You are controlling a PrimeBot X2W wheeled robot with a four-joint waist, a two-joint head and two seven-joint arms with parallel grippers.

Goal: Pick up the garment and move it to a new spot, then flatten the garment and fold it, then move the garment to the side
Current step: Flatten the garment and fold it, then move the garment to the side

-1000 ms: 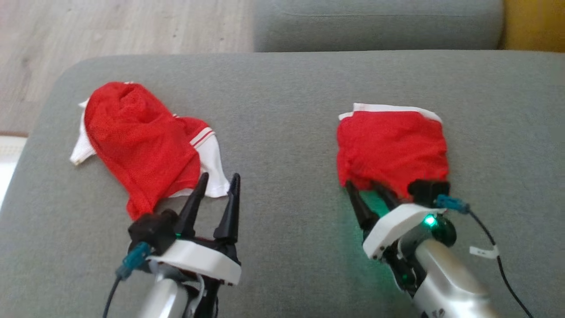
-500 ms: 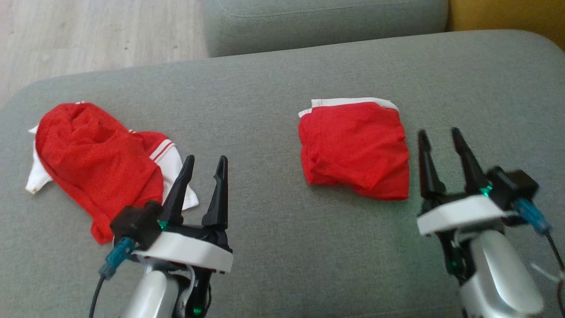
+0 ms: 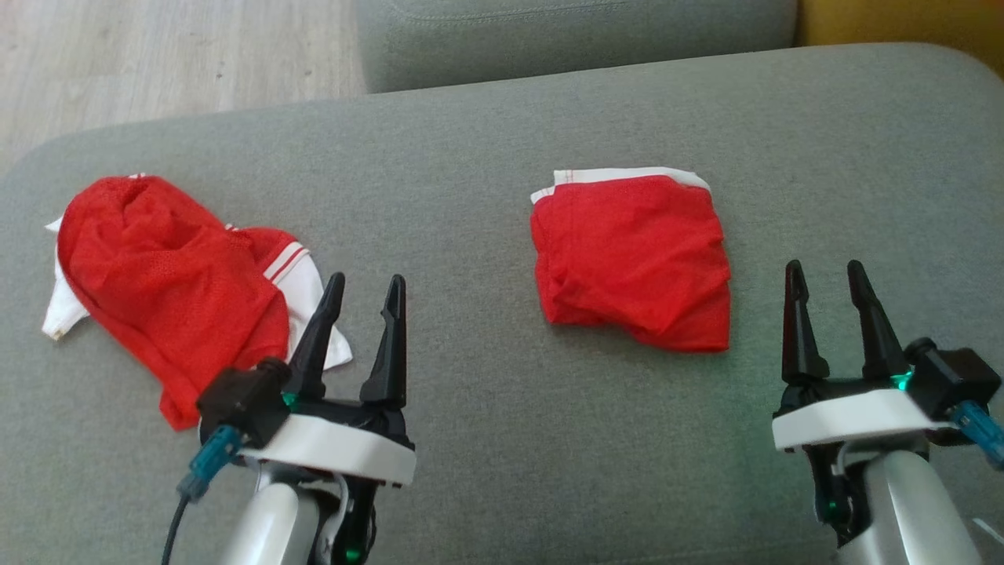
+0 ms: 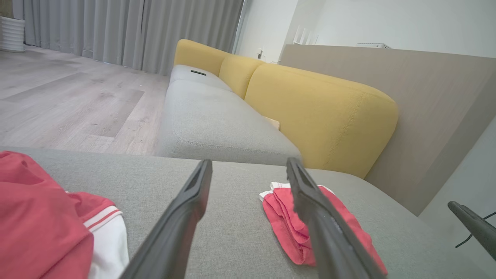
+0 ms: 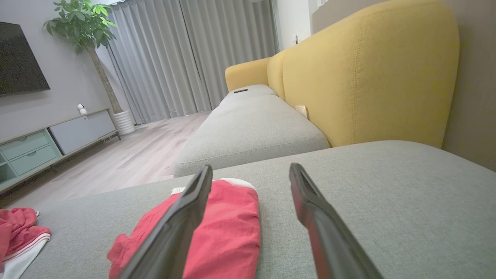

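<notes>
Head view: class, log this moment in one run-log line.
folded garment: on cushion | crumpled garment: beside left claw | left claw: open | right claw: open

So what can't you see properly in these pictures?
- Left wrist view: the folded red clothes are partly behind one of the left fingers.
- Head view: the black mount covers a corner of the crumpled red shirt.
- Right wrist view: the dark thing on the far seat is too small to name.
</notes>
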